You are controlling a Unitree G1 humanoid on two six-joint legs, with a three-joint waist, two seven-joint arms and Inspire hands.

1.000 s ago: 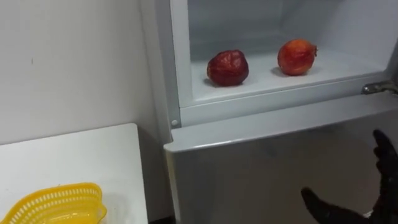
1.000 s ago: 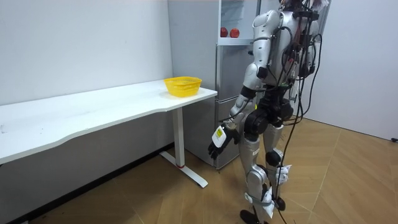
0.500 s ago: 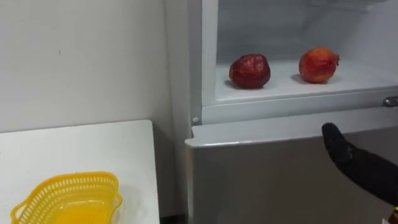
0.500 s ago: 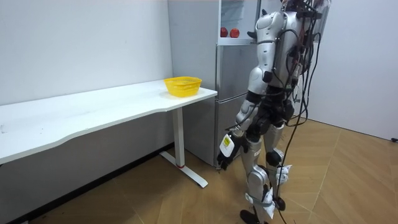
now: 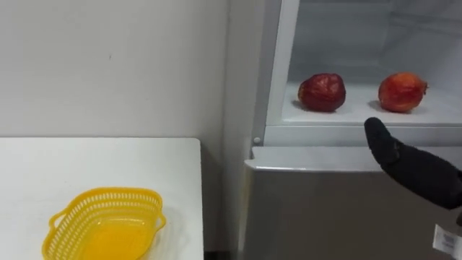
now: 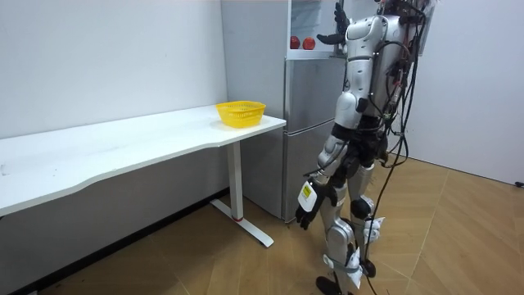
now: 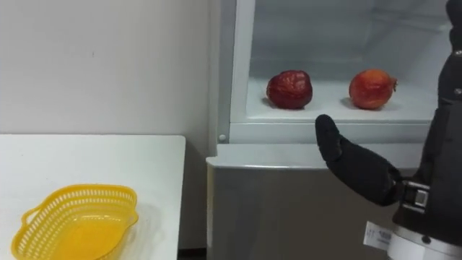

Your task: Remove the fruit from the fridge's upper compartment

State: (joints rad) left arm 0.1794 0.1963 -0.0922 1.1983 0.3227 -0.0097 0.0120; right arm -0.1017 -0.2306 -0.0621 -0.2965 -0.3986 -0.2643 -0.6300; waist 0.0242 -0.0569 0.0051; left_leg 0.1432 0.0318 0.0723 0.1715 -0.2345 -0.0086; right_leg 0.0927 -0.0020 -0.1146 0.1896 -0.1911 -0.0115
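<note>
Two red fruits sat on the white shelf (image 5: 359, 106) inside the open upper fridge (image 5: 277, 72). One was a dark red fruit (image 5: 322, 92) on the left, and one was a brighter red fruit (image 5: 401, 92) on the right, set apart from each other. The robot stood in front of the fridge. Its black right hand (image 7: 357, 170) was held up in front of the open compartment, at about the height of the fruits, fingers straight and holding nothing, not touching either fruit. Its left hand (image 6: 304, 218) hung low by its leg, and its fingers could not be made out. Beside the fridge, a yellow basket (image 5: 108, 195) rested on a white table (image 5: 86, 162).
</note>
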